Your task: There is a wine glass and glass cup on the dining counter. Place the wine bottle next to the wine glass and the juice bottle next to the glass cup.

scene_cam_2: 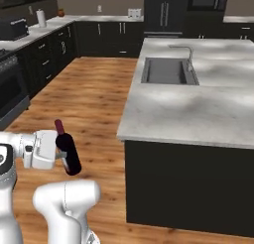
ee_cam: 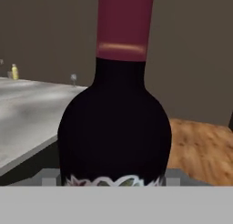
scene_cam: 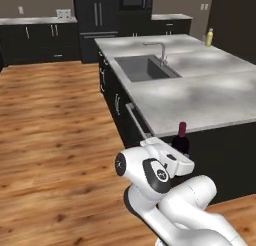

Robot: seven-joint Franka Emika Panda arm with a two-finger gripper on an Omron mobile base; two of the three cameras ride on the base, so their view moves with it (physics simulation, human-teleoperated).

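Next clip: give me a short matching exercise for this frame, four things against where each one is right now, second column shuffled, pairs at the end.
Things:
1. wine bottle
2. juice bottle
3. sink
4. wine glass

Places:
A. set into the marble top of the dining counter, with a tap beside it
B. far off on the countertop in the hand view, small and clear
C. held in the hand, off the counter and above the wood floor
D. standing at the far edge of the dining counter

Pairs: 1-C, 2-D, 3-A, 4-B
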